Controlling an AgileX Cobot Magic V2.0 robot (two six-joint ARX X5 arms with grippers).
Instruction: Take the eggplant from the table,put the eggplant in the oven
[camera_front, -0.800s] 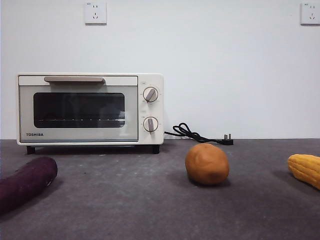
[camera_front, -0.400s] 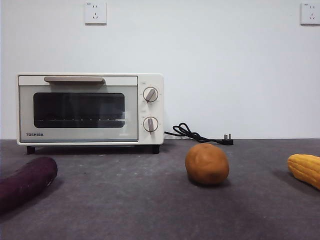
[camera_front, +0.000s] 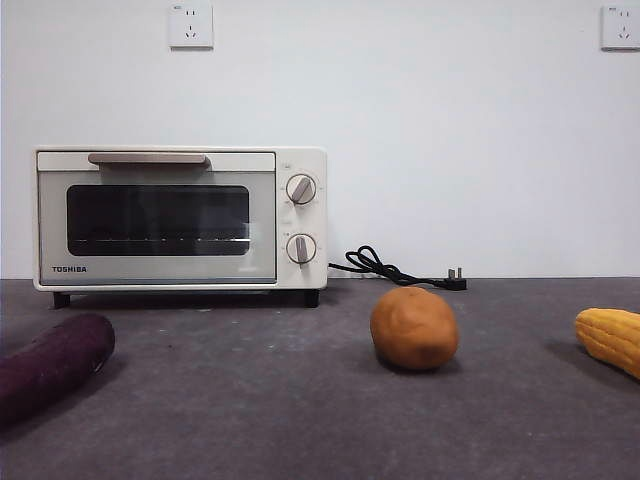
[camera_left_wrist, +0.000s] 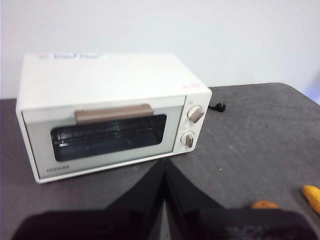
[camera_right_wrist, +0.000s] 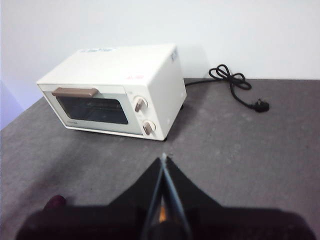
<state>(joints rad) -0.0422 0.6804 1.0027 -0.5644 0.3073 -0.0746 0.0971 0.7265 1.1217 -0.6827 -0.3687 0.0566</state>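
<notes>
Nothing on the table has moved since the earlier frames: you have every item where it lay a second ago. Nearest to you, the eggplant (camera_front: 50, 365) lies on the table (camera_front: 270, 410) at the front view's left edge, partly cut off, well in front of the oven and untouched. Next, a round orange-brown potato (camera_front: 414, 328) sits mid-table, apart from everything else. A yellow corn cob (camera_front: 610, 340) lies at the right edge, partly cut off. Farther back, the oven (camera_front: 180, 218) stands on black feet against the wall, door closed, beige handle across the top of the door, two knobs at its right. Beside it, a black power cord (camera_front: 395, 268) lies coiled and unplugged on the table. Both arms are rising: the left gripper (camera_left_wrist: 163, 172) has its jaws pressed together, pointed toward the oven; the right gripper (camera_right_wrist: 163, 165) is likewise clenched, holding nothing.
</notes>
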